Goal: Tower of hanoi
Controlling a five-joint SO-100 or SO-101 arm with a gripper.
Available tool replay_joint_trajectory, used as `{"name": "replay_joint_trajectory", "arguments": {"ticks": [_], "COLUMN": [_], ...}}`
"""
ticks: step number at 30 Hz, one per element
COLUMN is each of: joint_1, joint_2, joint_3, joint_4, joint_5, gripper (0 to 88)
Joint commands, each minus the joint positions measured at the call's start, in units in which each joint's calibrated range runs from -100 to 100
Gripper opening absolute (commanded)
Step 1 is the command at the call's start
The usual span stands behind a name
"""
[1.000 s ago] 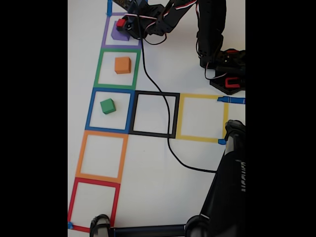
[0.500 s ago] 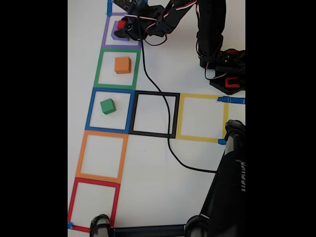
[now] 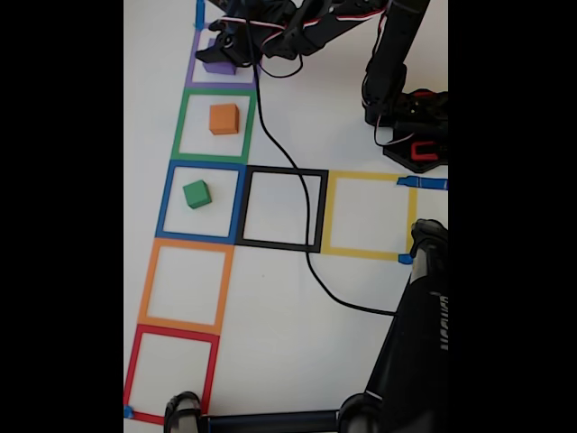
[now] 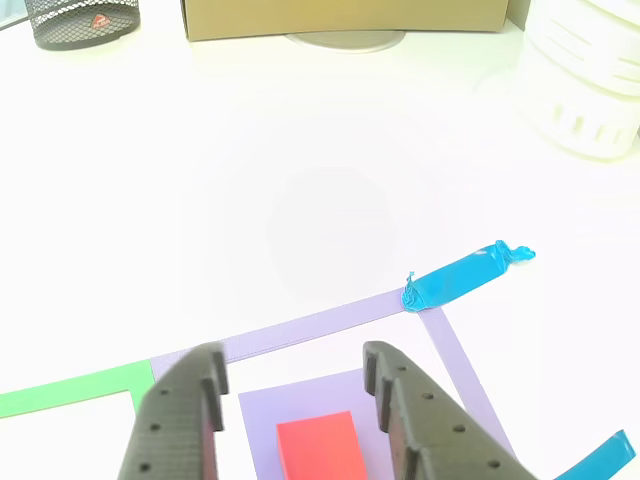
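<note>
Claw (image 4: 295,385) has let go and is rising, fingers astride red cube (image 4: 318,447).

black jointed arm (image 3: 389,54), red and white cables, dark grey perforated claw (image 4: 295,385) fingers (image 4: 410,420)

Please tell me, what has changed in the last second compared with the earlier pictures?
The pincer opened over the purple cube, and now straddles the red cube on top, fingers open. The orange cube and green cube stayed in their squares.
</note>
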Motion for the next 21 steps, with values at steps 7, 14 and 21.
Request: {"name": "replay_joint_trajectory", "arguments": {"ticks": [7,14,21], "joint_1": [-2.47,-9.47,-20.02], "joint_2": [-18.08,-20.34,-20.26], "joint_3": [-23.79,-45.07,-59.7], "joint_4": [45.58,78.86,95.3], "joint_5": [0.0,0.0,0.0], "gripper": [1.2,1.2,1.1]}}
